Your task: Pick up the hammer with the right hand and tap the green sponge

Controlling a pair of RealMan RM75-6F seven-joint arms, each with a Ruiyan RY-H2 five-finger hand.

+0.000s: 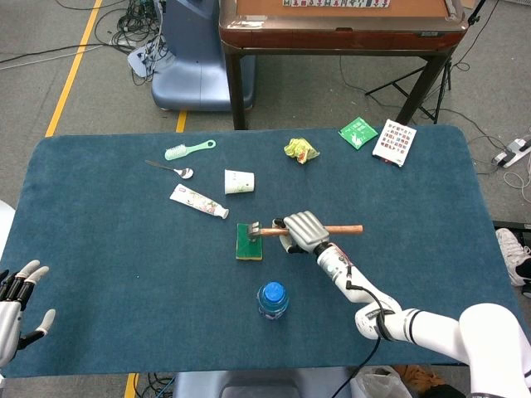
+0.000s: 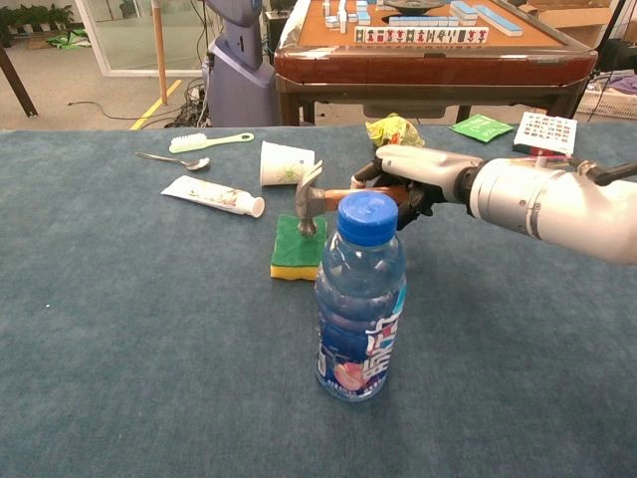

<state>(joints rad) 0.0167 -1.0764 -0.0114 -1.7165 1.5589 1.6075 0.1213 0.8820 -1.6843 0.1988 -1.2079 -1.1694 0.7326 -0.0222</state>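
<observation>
Pickup looked done: we held the wooden-handled steel claw hammer [image 2: 311, 199] in our right hand [image 1: 304, 231], its head at or just above the flat green sponge [image 2: 296, 248], at the plastic water bottle's [image 2: 360, 299] eleven o'clock.

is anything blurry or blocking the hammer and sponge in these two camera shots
Head view: sharp, evenly lit, hammer and sponge unobstructed from above. Chest view: the water bottle looms large in front, its cap covering part of the hammer handle; the right hand gripping it looks slightly soft.
</observation>
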